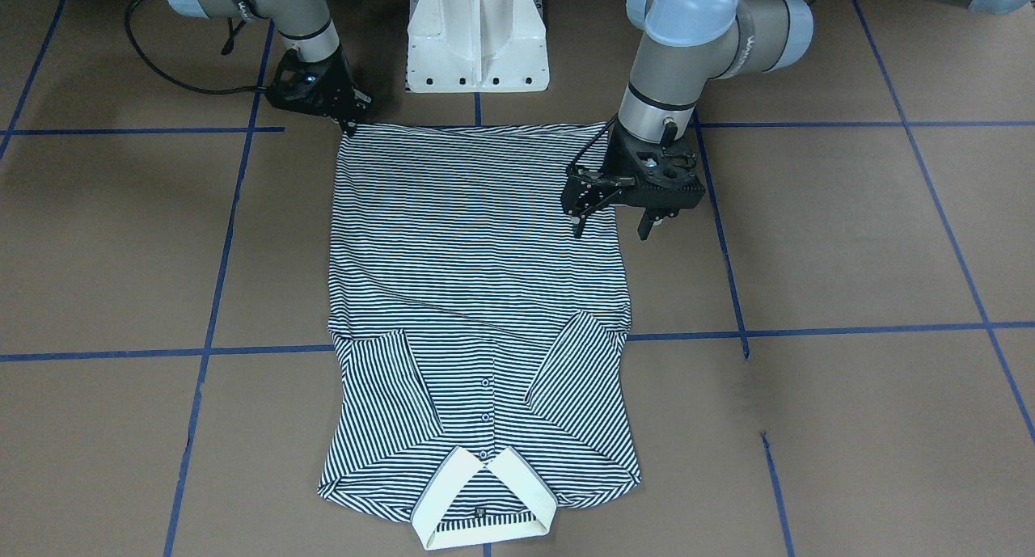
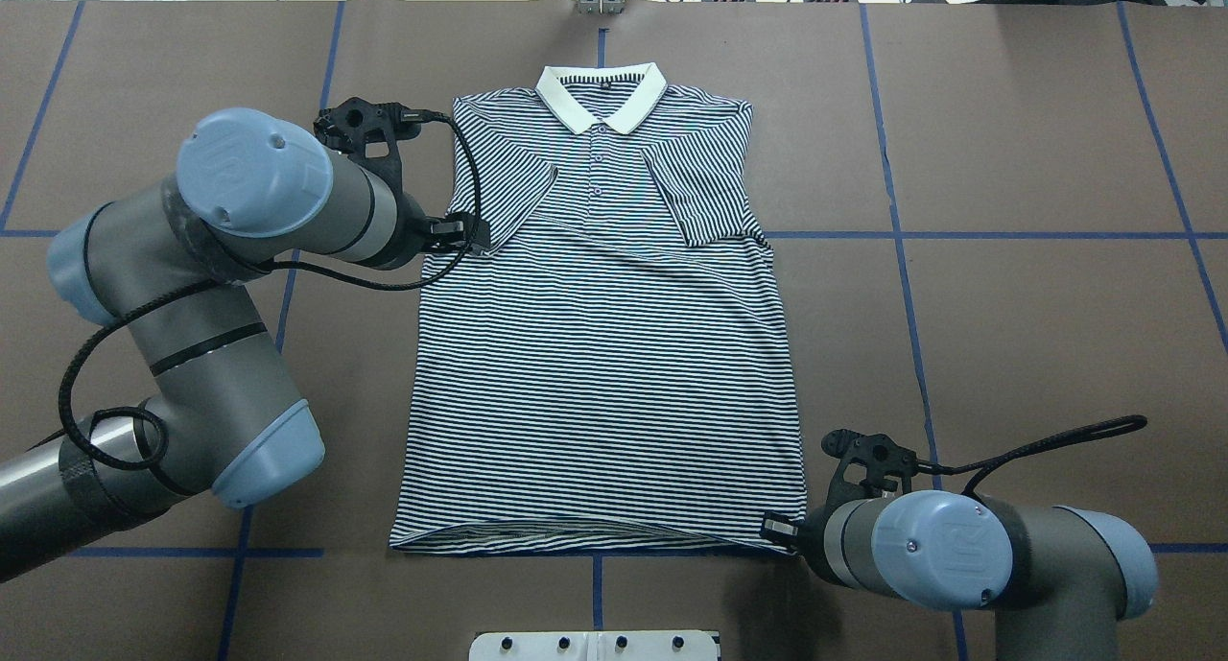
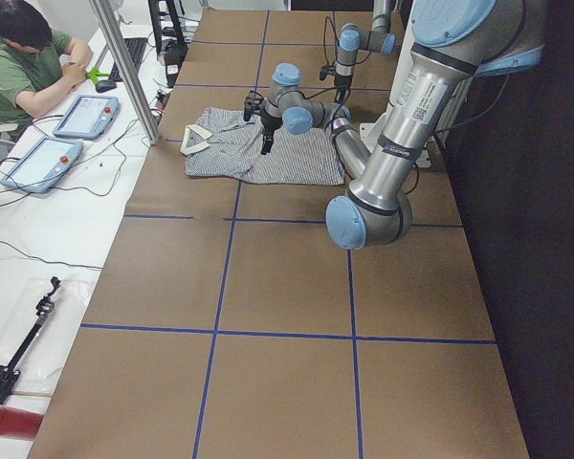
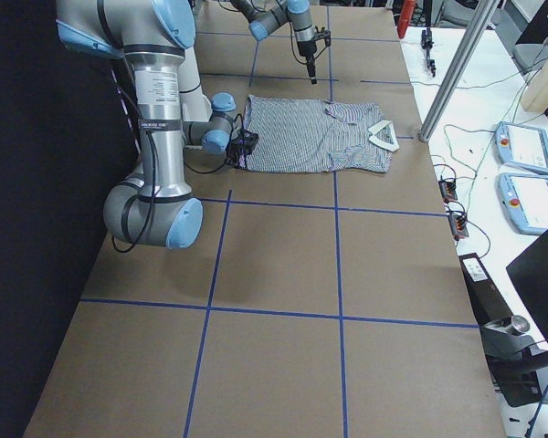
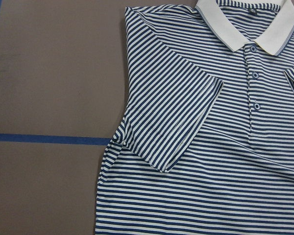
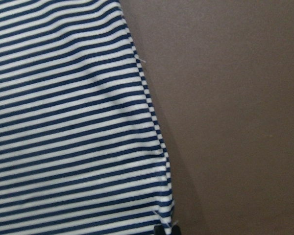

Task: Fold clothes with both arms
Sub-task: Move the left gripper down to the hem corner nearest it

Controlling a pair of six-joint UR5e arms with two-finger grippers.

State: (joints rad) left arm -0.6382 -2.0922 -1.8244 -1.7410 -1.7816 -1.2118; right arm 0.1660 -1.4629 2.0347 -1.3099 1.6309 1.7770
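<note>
Brown paper-covered table (image 1: 849, 242) gridded with blue tape lines, with a white pedestal base (image 1: 477, 31) at the upper centre of the front-facing view. A short-sleeved polo shirt with thin navy-and-white stripes (image 1: 477, 242) is laid flat and front-up at the centre, with its hem toward the top of that view and its collar at the bottom edge. Both sleeves (image 1: 388, 395) are turned in across the chest, so a narrow rectangle is presented, judged ready for a hem-to-collar fold.

The grey-silver jointed left arm (image 1: 695, 40) is seen at the upper right and the grey-silver jointed right arm (image 1: 275, 3) at the upper left. The black two-finger left gripper (image 1: 612, 221) is held above the shirt's right-hand side edge, jaws parted and nothing between them. The black two-finger right gripper (image 1: 349, 124) is set at the upper-left hem corner, where a lifting grasp is taken; cloth is pinched between its jaws. The plain cream-white collar (image 1: 483, 500) is spread open below the buttoned placket (image 1: 485, 415).

The parted left jaws are shown in the front-facing and left views; in the overhead view the black gripper can be made out past the wrist. The sleeve's hem stitching is shown only by the left wrist camera, and the loose threads at the hem corner only by the right wrist camera.
</note>
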